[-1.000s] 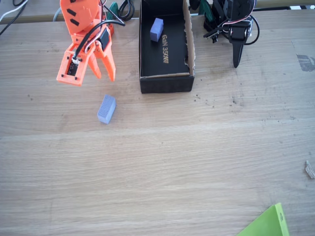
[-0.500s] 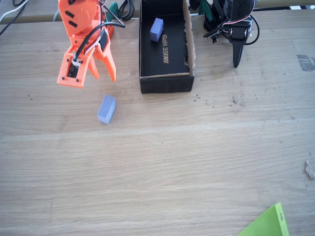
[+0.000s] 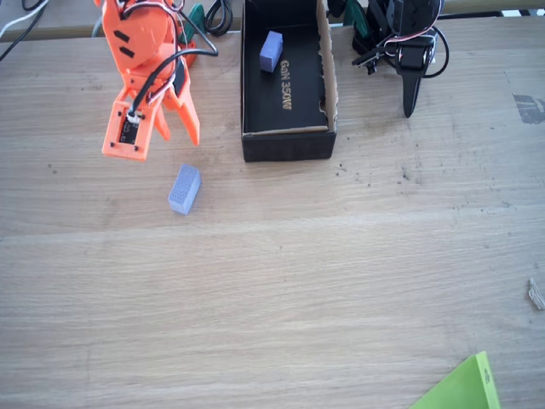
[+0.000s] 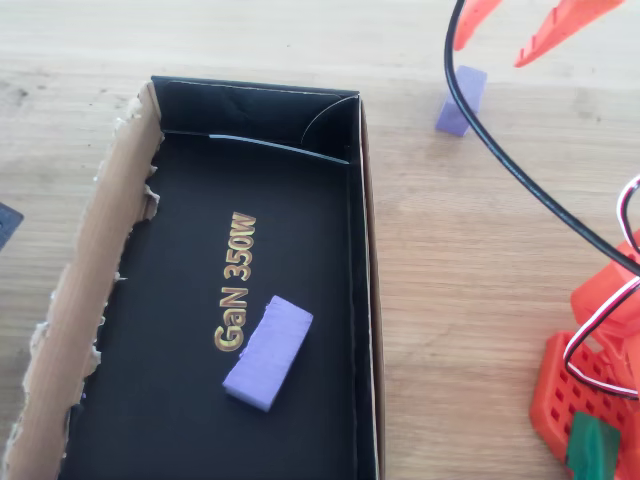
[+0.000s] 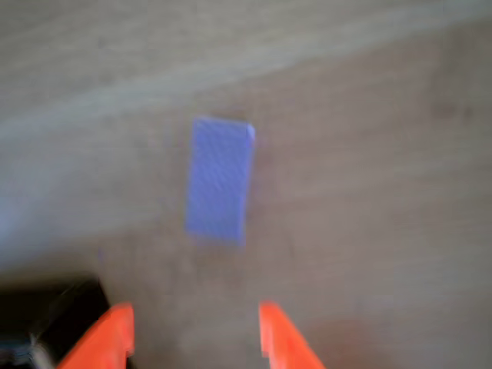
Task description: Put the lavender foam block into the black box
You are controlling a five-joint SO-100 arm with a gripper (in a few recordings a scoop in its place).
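1. Since a second ago my gripper [image 3: 170, 129] has slid a bit down toward the loose block and turned a little; nothing else on the tabletop [image 3: 341, 281] budged.

2. Gripper's spread wide and holding nothing. The two orange tips hang above the wood short of the block, so I'd call this the approach, lining up before I drop down.

3. The lavender foam block [image 3: 185, 189] lies on the tabletop just below my gripper in the fixed view, well off to the left of the black box [image 3: 287, 143] and apart from it. In the wrist view it's right ahead of my fingertips [image 5: 278, 332], long side pointing roughly away from me, so the jaws look set to close across its narrow width. Makes sense, easiest bite.

4. Looks-wise: small lavender-blue brick, roughly twice as long as wide, speckled top. Wrist shot is blurry, so no finer detail.

5. There's already another lavender block [image 4: 268, 351] inside the box, lying on the floor next to the gold "GaN 350W" lettering [image 4: 233, 282]. Box is open-topped with ragged brown cardboard edges.
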